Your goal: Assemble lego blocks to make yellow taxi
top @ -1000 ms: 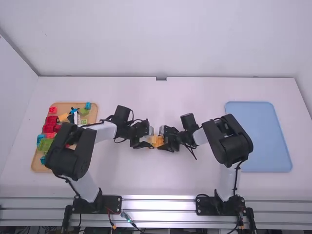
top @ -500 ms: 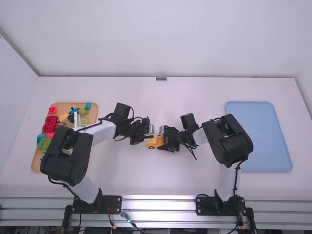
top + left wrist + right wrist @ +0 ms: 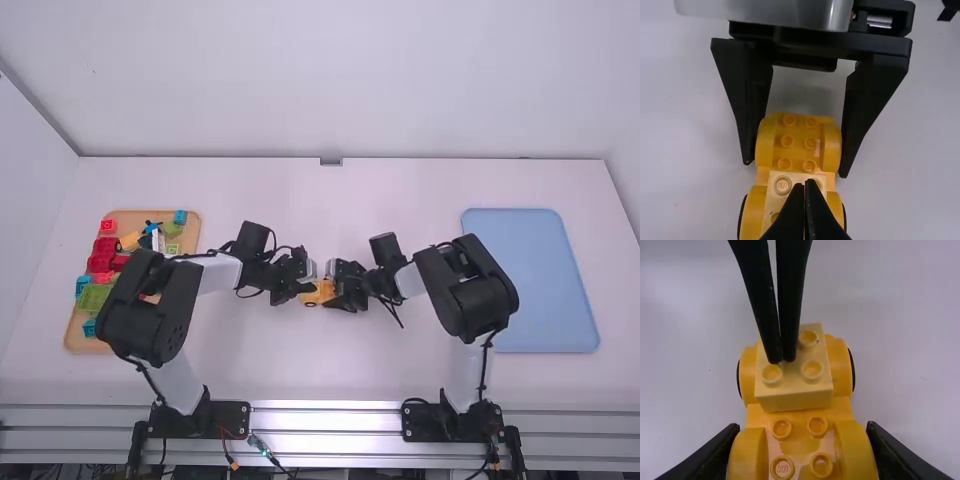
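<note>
While right jaws clamp chassis [image 3: 798, 132], left jaws closed

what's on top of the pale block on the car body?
Three studs show on the pale block. The left gripper, shut, has its tips over the remaining corner; whatever is under them is covered.

On the table [image 3: 400, 200], a tray [image 3: 80, 340] lies left with loose blocks [image 3: 104, 247] in it; a second tray [image 3: 530, 280] lies right. Between them sits the toy car [image 3: 799, 140], a small block [image 3: 794, 400] on its left end, the right gripper [image 3: 338, 292] around its right end.
</note>
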